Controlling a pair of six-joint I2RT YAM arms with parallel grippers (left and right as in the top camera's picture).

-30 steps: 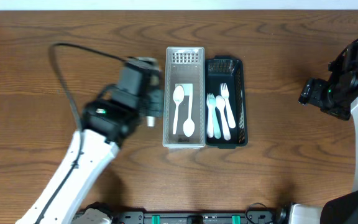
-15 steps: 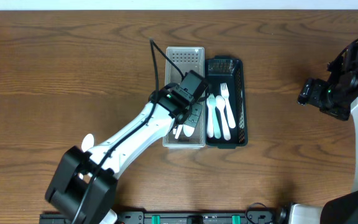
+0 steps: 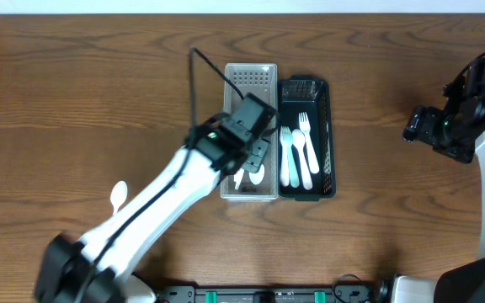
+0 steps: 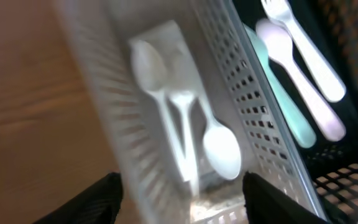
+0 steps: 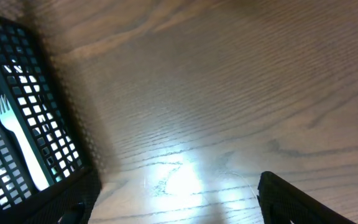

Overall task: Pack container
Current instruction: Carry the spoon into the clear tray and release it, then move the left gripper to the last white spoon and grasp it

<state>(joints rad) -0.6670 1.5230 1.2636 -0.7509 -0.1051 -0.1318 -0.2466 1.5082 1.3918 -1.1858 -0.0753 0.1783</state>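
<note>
Left gripper (image 4: 182,194), formerly at 9 o'clock of the clear tray (image 3: 249,71), now hovers over it. Arm outstretched; jaws wide apart, empty.

Under the left claw (image 3: 259,154) sits the clear perforated plastic bin (image 3: 249,77), three white plastic spoons (image 4: 220,150) in it. The black mesh plastic basket (image 3: 327,109) touches the bin, right of the claw. A lone white plastic spoon (image 3: 119,195) lies on the brown wooden bench (image 3: 49,84), well left.

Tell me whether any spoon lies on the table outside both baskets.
Yes, a white spoon lies on the wooden table beside the left arm, apart from the white basket and black basket.
</note>
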